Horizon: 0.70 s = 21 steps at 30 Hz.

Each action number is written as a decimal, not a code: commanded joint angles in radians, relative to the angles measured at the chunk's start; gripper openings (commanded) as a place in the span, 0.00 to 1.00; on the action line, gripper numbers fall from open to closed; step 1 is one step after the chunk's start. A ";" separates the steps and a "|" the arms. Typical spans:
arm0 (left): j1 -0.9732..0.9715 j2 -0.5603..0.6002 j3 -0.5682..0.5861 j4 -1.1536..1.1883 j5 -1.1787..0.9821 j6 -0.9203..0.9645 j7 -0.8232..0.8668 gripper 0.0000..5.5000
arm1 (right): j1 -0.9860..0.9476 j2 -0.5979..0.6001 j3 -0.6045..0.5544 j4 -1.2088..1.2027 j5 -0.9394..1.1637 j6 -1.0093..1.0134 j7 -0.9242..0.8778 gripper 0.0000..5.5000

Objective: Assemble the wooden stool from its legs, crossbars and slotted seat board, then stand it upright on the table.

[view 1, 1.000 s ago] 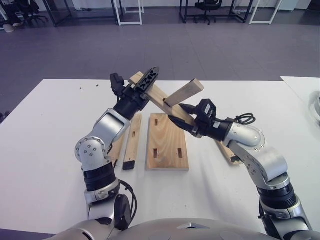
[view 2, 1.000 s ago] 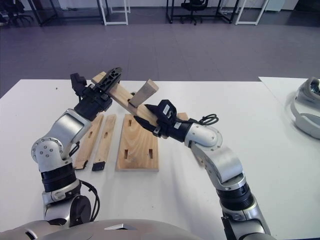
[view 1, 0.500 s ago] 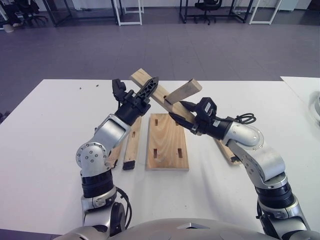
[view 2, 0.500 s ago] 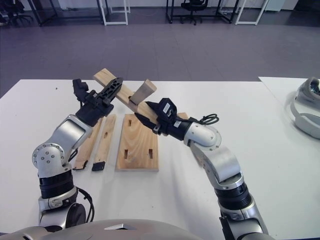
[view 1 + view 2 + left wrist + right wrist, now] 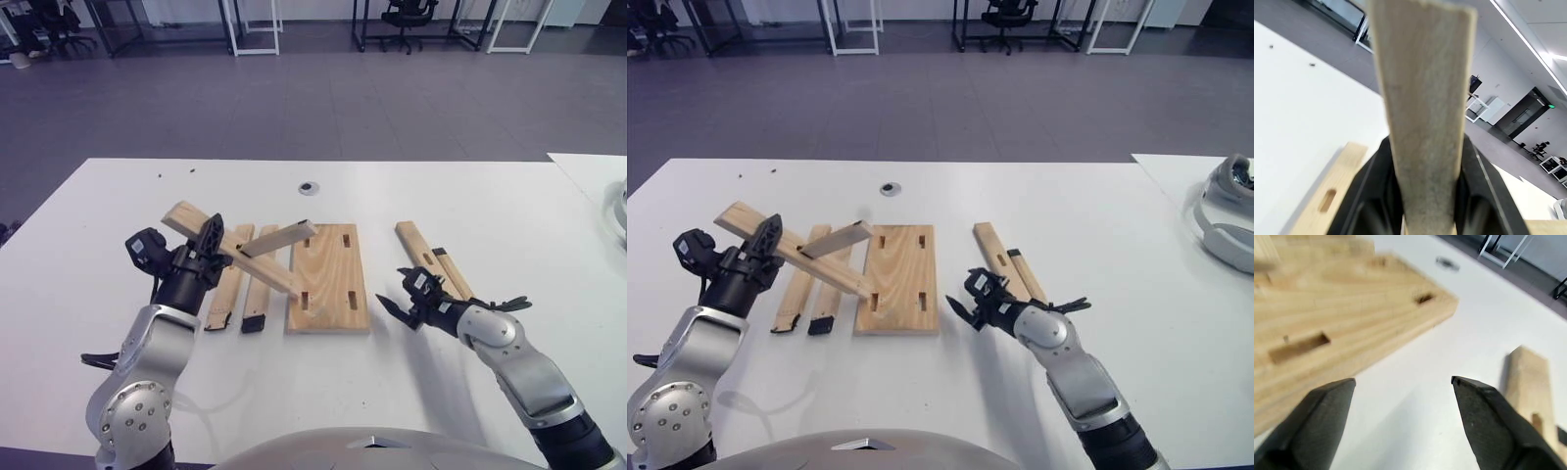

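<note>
My right claw (image 5: 394, 294) has let go of the long pale wooden leg (image 5: 257, 266). A moment ago both claws held that leg high above the flat light wooden seat board with four slots (image 5: 329, 257). Now only my left claw (image 5: 208, 245) has it, clenched tight around its upper part. The leg has come down low. It slants from the left of the seat board down to the board's near left slot. Its lower end sits right at that slot, but I cannot tell if it is inside. The short wooden crossbar (image 5: 279, 238) is stuck in the leg and points up over the board's left edge.

I think this means the leg is about to go into its slot, and my left arm has to do it alone or wait for help.

My left arm is bent, with its claw left of the seat board and above the two wooden pieces (image 5: 257, 289) lying there. My right arm lies low, and its claw is partly open, just right of the board's near corner, close over the white surface (image 5: 470, 196).
</note>
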 commanded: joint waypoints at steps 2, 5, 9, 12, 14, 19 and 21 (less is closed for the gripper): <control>0.077 0.006 -0.044 -0.048 -0.002 0.027 0.057 0.19 | 0.008 0.001 0.040 0.045 -0.048 -0.021 0.004 0.67; 0.114 0.049 -0.037 -0.066 0.038 0.033 0.071 0.19 | 0.013 0.013 0.039 0.050 -0.052 -0.034 0.007 0.67; 0.091 0.091 -0.051 -0.058 0.166 0.005 0.076 0.19 | 0.014 0.029 0.034 0.043 -0.045 -0.042 0.005 0.67; 0.049 0.063 -0.135 -0.026 0.264 -0.023 0.079 0.19 | 0.008 0.031 0.030 0.043 -0.049 -0.043 0.007 0.67; 0.042 0.069 -0.198 -0.014 0.310 -0.018 0.061 0.19 | 0.006 0.033 0.034 0.036 -0.053 -0.042 0.008 0.67; 0.096 0.181 -0.340 -0.011 0.431 0.028 -0.047 0.19 | 0.000 0.025 0.032 0.026 -0.069 -0.041 0.008 0.67; 0.113 0.279 -0.437 -0.012 0.537 0.047 -0.091 0.19 | -0.004 0.021 0.025 0.016 -0.079 -0.036 0.003 0.67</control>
